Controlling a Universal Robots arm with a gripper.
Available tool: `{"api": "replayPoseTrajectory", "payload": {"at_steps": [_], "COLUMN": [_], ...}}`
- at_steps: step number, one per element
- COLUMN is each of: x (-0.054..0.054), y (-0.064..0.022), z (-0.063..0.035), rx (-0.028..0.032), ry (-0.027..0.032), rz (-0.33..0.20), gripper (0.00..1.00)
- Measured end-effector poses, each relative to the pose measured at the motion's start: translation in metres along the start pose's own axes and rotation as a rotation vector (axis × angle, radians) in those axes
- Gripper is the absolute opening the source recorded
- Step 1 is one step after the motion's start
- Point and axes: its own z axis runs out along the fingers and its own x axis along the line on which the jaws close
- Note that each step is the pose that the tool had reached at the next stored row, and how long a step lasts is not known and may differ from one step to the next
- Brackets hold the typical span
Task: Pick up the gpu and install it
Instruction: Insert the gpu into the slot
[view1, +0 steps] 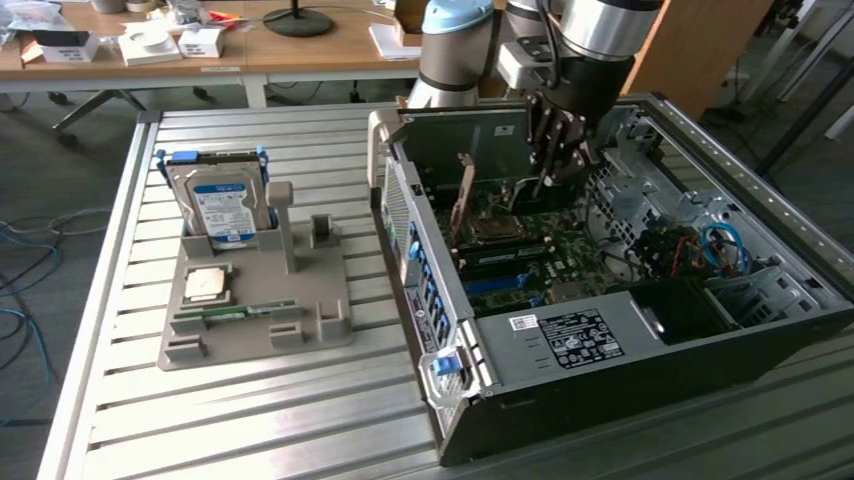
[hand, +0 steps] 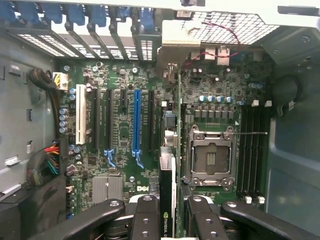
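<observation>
Slatted metal table (view1: 240, 420) carries two things. Grey parts holder (view1: 327, 288) sits toward the exterior view's left. Open PC case (view1: 667, 372) is just beside it, to the right.

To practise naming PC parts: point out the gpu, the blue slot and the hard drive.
gpu (hand: 167, 197), wrist view, the card's edge.
blue slot (hand: 136, 120), wrist view, mid-length.
hard drive (view1: 222, 208), exterior view, its label.

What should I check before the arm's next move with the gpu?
1. Grip: ok, gripper shut on the gpu, which sits between the fingers.
2. Card square to the board: ok, seen edge-on from the wrist.
3. Slot lined up: cannot tell, the card hides what lies beneath it; the long blue slot lies bare to one side.
4. Bracket seated: cannot tell.
5. Cable bundle: ok, well apart from the card.
</observation>
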Motion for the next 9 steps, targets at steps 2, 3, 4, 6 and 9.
{"api": "replayPoseTrajectory", "payload": {"at_steps": [2,3,4,6,9], "x": [0.003,0.005,0.006,0.01,0.014], "y": [0.0,0.0,0.0,0.0001,0.0001], "z": [-0.0001,-0.0002,-0.0003,-0.0004,-0.0005], "rx": [0.0,0.0,0.0,0.0,0.0], "ry": [0.0,0.0001,0.0,0.0,0.0], "rz": [0.0,0.0,0.0,0.0,0.0], "gripper": [0.26,0.26,0.26,0.26,0.26]}}
